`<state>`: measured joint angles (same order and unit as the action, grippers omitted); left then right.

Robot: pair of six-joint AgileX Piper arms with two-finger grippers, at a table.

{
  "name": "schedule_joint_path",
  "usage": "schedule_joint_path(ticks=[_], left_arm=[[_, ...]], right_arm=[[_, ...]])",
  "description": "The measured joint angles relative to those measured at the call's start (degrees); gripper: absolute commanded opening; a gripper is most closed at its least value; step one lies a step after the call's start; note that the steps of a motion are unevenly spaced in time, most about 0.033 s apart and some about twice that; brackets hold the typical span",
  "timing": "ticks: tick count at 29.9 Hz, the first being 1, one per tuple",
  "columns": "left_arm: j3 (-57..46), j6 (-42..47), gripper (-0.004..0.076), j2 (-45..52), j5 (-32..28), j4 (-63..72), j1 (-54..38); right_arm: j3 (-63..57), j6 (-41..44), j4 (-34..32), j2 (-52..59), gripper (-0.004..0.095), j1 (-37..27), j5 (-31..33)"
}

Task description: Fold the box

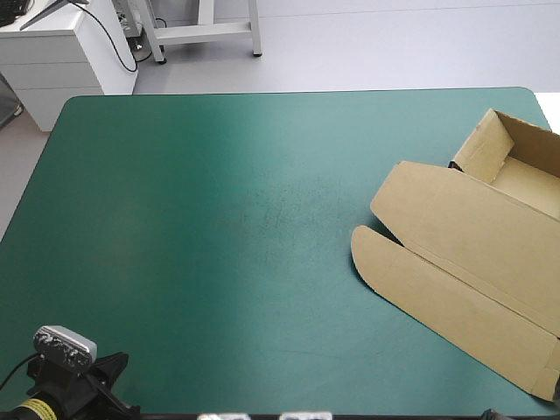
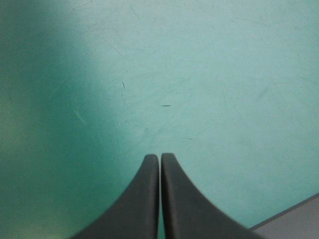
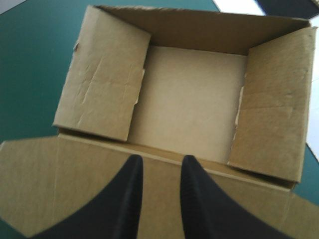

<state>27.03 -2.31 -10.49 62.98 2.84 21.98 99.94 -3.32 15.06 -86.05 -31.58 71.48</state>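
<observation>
The brown box lay at the frame's right on the teal-green counter, an open tray with its lid flat. Left jaws were pressed together; right jaws stood slightly apart over the lid.

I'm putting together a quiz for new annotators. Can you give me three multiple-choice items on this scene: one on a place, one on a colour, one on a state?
1. Where on the table does the box lie?
A. by its right edge
B. by its left edge
C. at its middle

2. What colour is the box?
A. white
B. brown
C. blue

3. How is the left gripper?
A. wide open
B. shut on the box
C. shut, holding nothing

Key:
1. A: the high view shows the box at the right edge.
2. B: the board is brown in both views.
3. C: the left wrist view shows the gripper closed over bare table.
</observation>
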Motion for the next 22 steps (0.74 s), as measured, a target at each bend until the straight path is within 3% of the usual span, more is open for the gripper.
schedule_joint_path(ticks=[5, 15, 22], left_arm=[[0.0, 0.0, -0.0008, 0.0, -0.06, 0.0, 0.0], [0.0, 0.0, -0.0008, 0.0, -0.06, 0.0, 0.0], [0.0, 0.0, -0.0008, 0.0, -0.06, 0.0, 0.0]], right_arm=[[-10.95, -1.33, -3.09, 9.68, -0.002, 5.12, 0.09], [-33.26, -3.83, -5.42, 32.24, -0.002, 19.79, -0.06], [-49.5, -6.47, -5.37, 45.32, -0.002, 22.21, -3.82]])
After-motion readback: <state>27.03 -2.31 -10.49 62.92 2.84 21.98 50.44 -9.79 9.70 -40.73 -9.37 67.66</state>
